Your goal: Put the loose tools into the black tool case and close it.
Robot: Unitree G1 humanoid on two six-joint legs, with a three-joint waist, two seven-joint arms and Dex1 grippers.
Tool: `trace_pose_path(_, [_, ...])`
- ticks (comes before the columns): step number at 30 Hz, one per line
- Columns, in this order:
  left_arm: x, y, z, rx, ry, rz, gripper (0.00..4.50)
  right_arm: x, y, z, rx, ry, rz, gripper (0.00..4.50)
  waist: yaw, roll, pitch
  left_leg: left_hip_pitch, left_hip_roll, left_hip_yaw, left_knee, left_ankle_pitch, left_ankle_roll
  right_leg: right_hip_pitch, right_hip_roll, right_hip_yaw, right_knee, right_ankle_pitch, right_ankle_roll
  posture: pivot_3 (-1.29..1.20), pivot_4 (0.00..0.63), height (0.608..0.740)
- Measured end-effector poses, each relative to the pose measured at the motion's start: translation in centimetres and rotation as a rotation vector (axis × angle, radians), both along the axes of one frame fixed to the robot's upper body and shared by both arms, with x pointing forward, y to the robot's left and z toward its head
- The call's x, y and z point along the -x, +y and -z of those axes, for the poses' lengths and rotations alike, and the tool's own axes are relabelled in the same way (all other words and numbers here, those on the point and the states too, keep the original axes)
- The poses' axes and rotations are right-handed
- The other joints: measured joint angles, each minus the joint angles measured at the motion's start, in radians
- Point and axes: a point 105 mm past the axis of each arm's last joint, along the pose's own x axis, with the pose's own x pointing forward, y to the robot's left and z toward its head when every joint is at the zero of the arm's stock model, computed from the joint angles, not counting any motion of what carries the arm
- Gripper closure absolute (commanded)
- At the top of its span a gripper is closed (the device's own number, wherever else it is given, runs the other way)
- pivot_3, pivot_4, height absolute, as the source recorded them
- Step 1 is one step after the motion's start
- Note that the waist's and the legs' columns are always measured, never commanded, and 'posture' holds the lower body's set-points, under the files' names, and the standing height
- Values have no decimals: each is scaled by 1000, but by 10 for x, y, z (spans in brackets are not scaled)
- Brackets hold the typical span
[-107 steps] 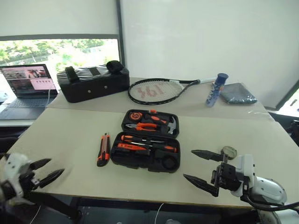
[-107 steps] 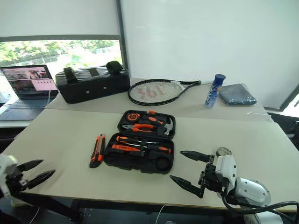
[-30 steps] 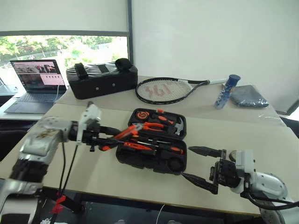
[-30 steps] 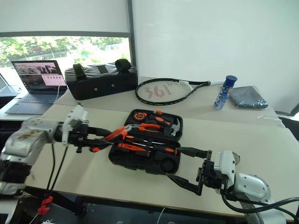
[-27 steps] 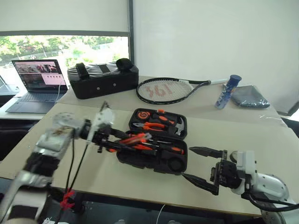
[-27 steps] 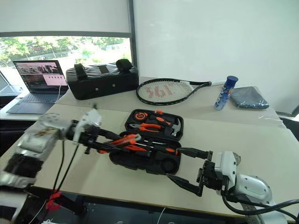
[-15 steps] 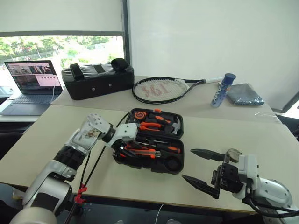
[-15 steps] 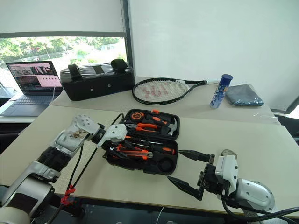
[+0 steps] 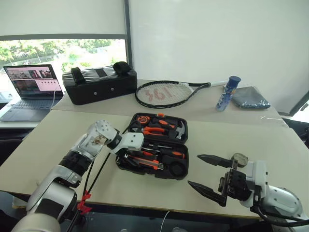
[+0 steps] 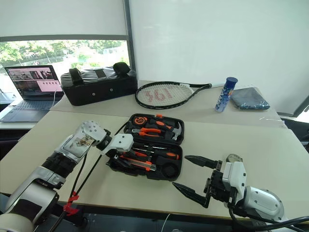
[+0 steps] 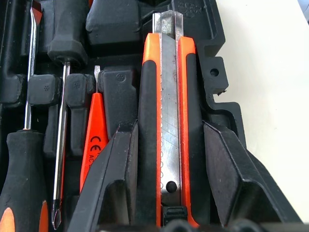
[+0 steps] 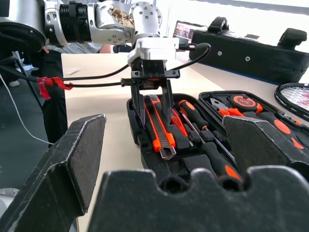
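Two halves of the black tool case (image 9: 153,143) lie flat and open on the beige table (image 9: 63,140), nearer its front edge than its back, the moulded plastic tray full of ribbed slots. The left gripper (image 12: 154,113) reaches down into the near half at the case's left end, its two tapered black fingers (image 11: 116,169) straddling the black-and-orange utility knife (image 11: 166,121). The knife has a long flat body with a scored steel blade strip between orange rails and black rubbery grips, and it lies in its slot along the tray's outer wall; one finger sits against its side, while whether the other touches it I cannot tell. Just beside it rest a small orange screwdriver (image 11: 94,140) with a flat plastic handle and two black-and-orange-handled screwdrivers (image 11: 63,96) with thin bright shafts. The far half holds orange-handled pliers (image 9: 153,130), a hammer (image 9: 177,129) and a round tape measure (image 9: 142,119). The right gripper (image 9: 208,175) hangs near the table's front right corner, well apart from the case, its pointed fingers spread wide around nothing. Along the back edge lie a padded black soft bag (image 9: 99,84), an oval strung tennis racket (image 9: 166,93), a blue cylindrical bottle (image 9: 227,92) and a folded grey cloth (image 9: 247,97); a laptop (image 9: 30,89) stands open past the left edge.
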Motion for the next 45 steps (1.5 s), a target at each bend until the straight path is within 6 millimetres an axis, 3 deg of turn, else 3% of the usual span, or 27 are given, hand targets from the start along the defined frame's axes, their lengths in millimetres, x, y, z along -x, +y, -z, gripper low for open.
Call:
trace_pose_path(6, [-2, -7, 2, 1, 35, -65, 2966, -2, 3, -4, -4, -20, -11, 0, 4, 1, -1, 6, 0, 0, 0, 0, 0, 9, 0, 0, -2, -1, 1, 0, 150, 740])
trace_pose_path(20, [1, -10, 1, 0, 23, -69, 2966, -6, 8, -2, -17, -17, -26, 0, 11, 1, -1, 6, 0, 0, 0, 0, 0, 9, 0, 0, -4, -1, 1, 0, 150, 740])
trace_pose_path(22, [0, -11, 1, 3, 20, -68, 1957, -6, 8, -2, -17, -18, -26, 0, 14, 1, -1, 6, 0, 0, 0, 0, 0, 9, 0, 0, -4, -1, 1, 0, 150, 740])
trace_pose_path(23, [1, -13, 2, 6, 22, -65, 1893, -6, 8, -2, -18, -17, -26, 0, 17, 1, -1, 6, 0, 0, 0, 0, 0, 9, 0, 0, -4, -1, 1, 0, 150, 740])
trace_pose_path(24, [0, -14, 1, 15, 15, -70, 1357, -6, 8, -2, -18, -17, -26, 0, 20, 1, -1, 6, 0, 0, 0, 0, 0, 9, 0, 0, -4, -1, 1, 0, 150, 740])
trace_pose_path(26, [-2, -15, 0, 40, 5, -83, 793, -6, 9, -2, -19, -17, -27, 0, 23, 1, -1, 5, 0, 0, 0, 0, 0, 9, 0, 0, -5, -1, 1, 0, 150, 740])
trace_pose_path(30, [-1, -17, -9, 111, 18, -80, 793, -6, 9, -1, -17, -15, -26, 0, 22, 1, -1, -2, 0, -1, 0, 0, 0, 2, 0, 0, -5, -1, 1, 0, 150, 740])
trace_pose_path(35, [-3, -15, -36, 234, -3, -63, 793, -8, 8, 2, -25, -3, -25, 0, 21, 1, -1, -9, 0, -1, 0, 0, 0, -5, 1, 0, -4, 3, -6, 0, 150, 740])
trace_pose_path(39, [-3, 0, -45, 251, -40, -42, 1738, -7, 9, 3, -29, -2, -32, 0, 18, 2, -1, -8, 0, -1, 0, 0, 0, -5, 1, 0, -4, 3, -5, 0, 150, 740])
trace_pose_path(45, [4, 14, -23, 222, 5, -30, 3941, -8, 9, 5, -30, 7, -35, 0, 21, 2, 0, -8, 0, -1, 0, 0, 0, -4, 1, 0, -4, 3, -5, 0, 150, 740])
